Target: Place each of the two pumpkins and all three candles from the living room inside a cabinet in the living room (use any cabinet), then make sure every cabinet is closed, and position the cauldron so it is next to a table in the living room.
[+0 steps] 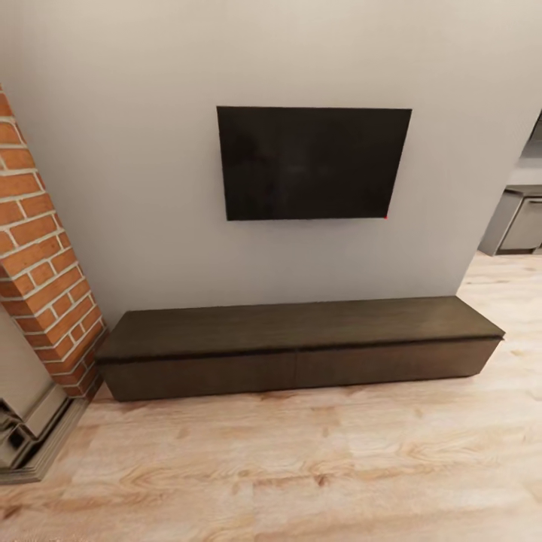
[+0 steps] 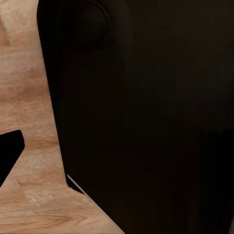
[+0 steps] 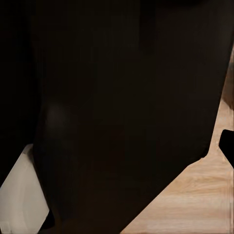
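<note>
1. Nearest to me, each wrist camera looks past a large black mass, seemingly part of my own body, onto the light wooden floor (image 2: 24, 92); a small dark tip intrudes at one edge of each of these views, and I cannot tell whether my left claw or my right claw is released or clenched.
2. Next comes the floor stretching out in front of the cabinet.
3. The cabinet (image 1: 301, 350), a long low dark brown TV console, stands against the grey wall (image 1: 135, 173), its drawer fronts flush and closed, its top bare.
4. At the cabinet's left end rises the brick fireplace (image 1: 41, 271).
5. Above the cabinet a black television (image 1: 312, 162) hangs on the wall.
6. Beyond the cabinet's right end, grey cupboards (image 1: 519, 222) show in another room.
</note>
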### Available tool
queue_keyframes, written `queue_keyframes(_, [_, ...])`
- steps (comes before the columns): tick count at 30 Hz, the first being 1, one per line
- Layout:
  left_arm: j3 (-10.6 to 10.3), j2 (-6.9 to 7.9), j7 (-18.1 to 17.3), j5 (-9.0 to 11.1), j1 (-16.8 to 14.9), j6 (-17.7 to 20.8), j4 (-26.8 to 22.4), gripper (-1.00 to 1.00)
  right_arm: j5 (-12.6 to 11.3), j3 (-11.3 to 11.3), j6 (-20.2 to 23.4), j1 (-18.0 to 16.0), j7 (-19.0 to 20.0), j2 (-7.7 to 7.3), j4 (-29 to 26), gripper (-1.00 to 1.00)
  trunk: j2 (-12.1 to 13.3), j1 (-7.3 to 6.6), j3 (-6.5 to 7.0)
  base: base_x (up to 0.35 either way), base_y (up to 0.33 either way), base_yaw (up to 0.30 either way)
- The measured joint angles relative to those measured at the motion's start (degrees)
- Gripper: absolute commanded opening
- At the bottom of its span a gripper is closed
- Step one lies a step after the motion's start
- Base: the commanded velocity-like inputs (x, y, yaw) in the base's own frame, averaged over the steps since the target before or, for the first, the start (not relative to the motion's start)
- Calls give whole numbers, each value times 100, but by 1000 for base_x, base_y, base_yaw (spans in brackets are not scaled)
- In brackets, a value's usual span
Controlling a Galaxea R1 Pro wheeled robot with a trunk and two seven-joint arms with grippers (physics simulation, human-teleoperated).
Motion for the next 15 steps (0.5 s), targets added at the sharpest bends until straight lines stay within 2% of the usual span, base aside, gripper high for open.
queue_keyframes(6, [0,3,0,0,0,0,0,100,10,3,5,0,0,-3,0,100,0,0,-14,243,-203,277])
queue_keyframes(15, [0,8,0,0,0,0,0,100,13,0,6,0,0,0,0,100,0,0,-34,281,-68,276])
